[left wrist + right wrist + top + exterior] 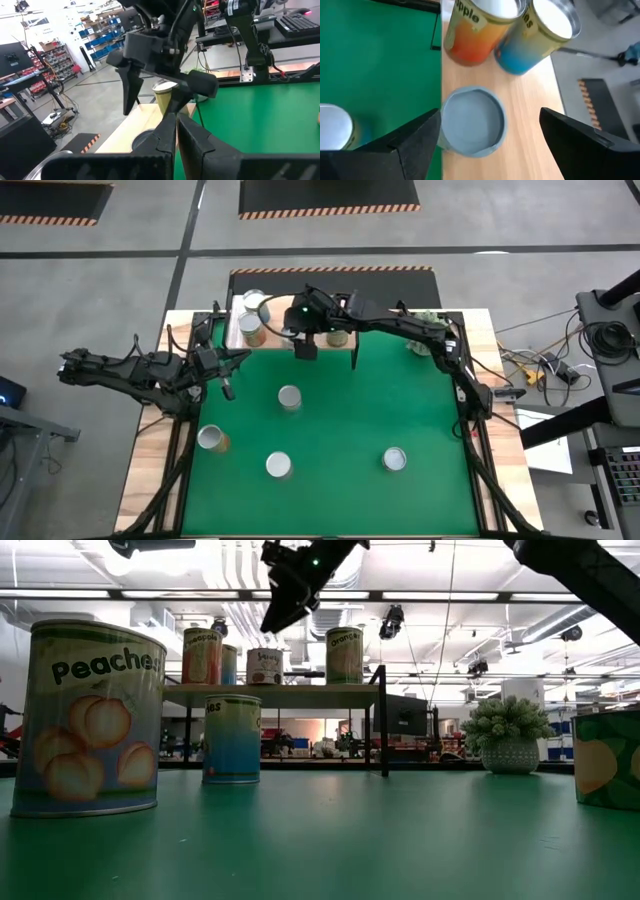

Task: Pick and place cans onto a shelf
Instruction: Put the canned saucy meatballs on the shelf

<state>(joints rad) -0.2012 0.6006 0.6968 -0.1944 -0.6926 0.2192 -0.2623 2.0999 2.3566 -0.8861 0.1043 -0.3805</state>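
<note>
The light-wood shelf [240,320] stands at the mat's far edge on black legs. Several cans stand on it: an orange one [475,25], a blue one [535,35], one at its right end [344,655], and a grey-topped can [472,122] at its near edge. My right gripper [491,114] is open above that can, a finger on either side, clear of it in the low view [285,595]. Several cans stand on the green mat [289,397] [211,438] [279,466] [395,459]. My left gripper [228,385] is shut and empty over the mat's left part.
A fuzzy pale-green ball plant [425,320] in a pot stands at the mat's far right. Wooden strips [150,450] border the mat. In the low view a peaches can [90,720] stands near the camera, and another can [608,758] at the right.
</note>
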